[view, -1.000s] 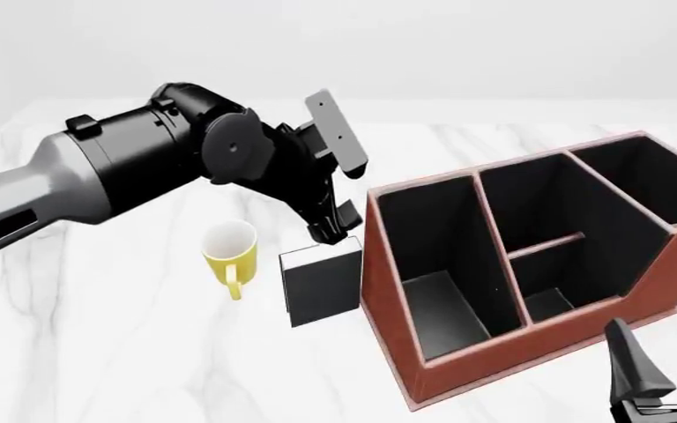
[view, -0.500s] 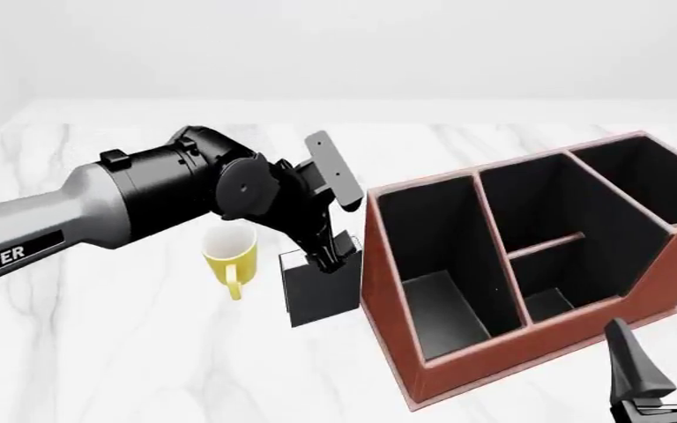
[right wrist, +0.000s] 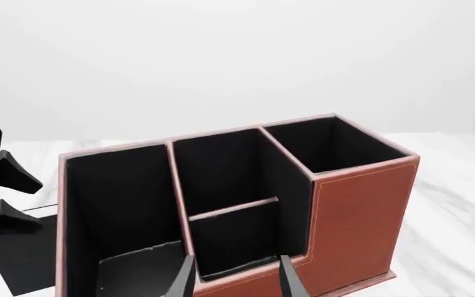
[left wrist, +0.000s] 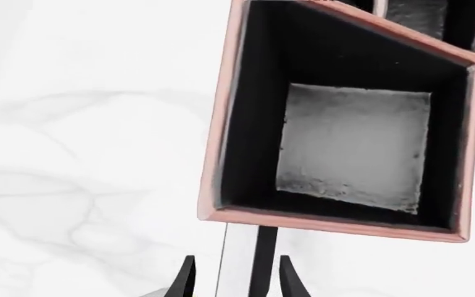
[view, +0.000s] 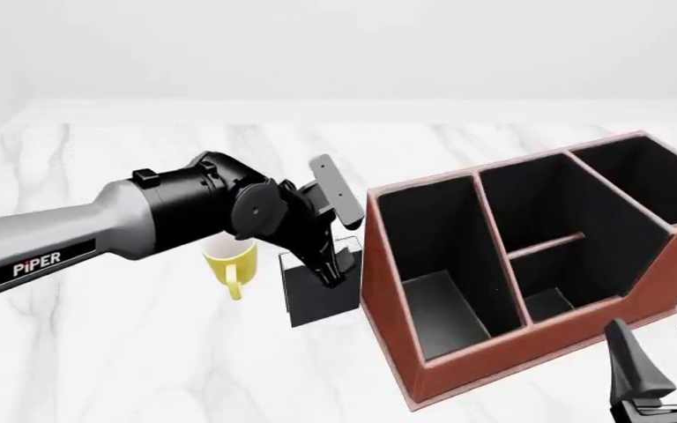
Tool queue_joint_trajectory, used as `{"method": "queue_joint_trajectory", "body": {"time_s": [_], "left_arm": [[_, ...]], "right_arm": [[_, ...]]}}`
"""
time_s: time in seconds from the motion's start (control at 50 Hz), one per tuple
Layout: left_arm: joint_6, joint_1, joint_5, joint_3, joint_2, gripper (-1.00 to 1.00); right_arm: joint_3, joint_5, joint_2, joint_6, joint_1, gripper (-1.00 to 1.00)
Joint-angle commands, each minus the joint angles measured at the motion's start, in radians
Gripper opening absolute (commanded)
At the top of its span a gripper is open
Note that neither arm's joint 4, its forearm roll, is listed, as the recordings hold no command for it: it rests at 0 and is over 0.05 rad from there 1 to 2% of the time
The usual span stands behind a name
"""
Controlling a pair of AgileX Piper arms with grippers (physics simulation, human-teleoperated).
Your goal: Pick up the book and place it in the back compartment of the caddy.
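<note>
The black book (view: 315, 298) stands upright on the table between the yellow mug (view: 230, 261) and the reddish-brown caddy (view: 492, 374). My left gripper (view: 334, 264) has come down over the book's top edge. In the left wrist view its fingers (left wrist: 186, 279) are open and straddle the book (left wrist: 239, 260), white pages and black cover between them, with a gap on the page side. My right gripper (view: 658, 357) is open with nothing in it at the near right, in front of the caddy (right wrist: 353, 210). The right wrist view also shows the book (right wrist: 19, 263) beside the caddy.
The mug stands close to the left of the book, partly behind my left arm. The caddy's near wall (left wrist: 217, 124) lies just beyond the book. White marble table stretches to the left and back.
My left arm has lowered and moved slightly right, bringing its fingers from above the book down around its top edge. The right arm, book, mug and caddy have not moved.
</note>
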State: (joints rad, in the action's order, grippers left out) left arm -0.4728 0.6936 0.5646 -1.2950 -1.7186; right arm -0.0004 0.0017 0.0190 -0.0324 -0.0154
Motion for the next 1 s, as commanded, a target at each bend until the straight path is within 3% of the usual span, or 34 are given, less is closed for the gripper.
{"method": "queue_joint_trajectory", "body": {"time_s": [0.02, 0.22, 0.34, 0.68, 0.7, 1.0], "left_arm": [[0.009, 0.002, -0.051, 0.039, -0.040, 1.00], [0.015, -0.003, -0.068, 0.050, -0.071, 1.00], [-0.018, -0.061, -0.075, 0.061, -0.095, 1.00], [0.008, -0.043, -0.147, 0.106, -0.100, 1.00], [0.045, -0.020, -0.131, 0.109, -0.100, -1.00], [0.067, -0.001, -0.121, 0.153, -0.036, -1.00]], "right_arm": [[0.000, -0.008, 0.009, 0.000, 0.000, 1.00], [0.000, -0.016, 0.019, -0.001, 0.000, 1.00], [0.000, -0.015, 0.017, -0.001, -0.001, 1.00], [0.000, -0.002, 0.004, -0.001, 0.001, 1.00], [0.000, -0.004, 0.006, 0.000, 0.002, 1.00], [0.000, -0.002, 0.003, -0.001, 0.003, 1.00]]}}
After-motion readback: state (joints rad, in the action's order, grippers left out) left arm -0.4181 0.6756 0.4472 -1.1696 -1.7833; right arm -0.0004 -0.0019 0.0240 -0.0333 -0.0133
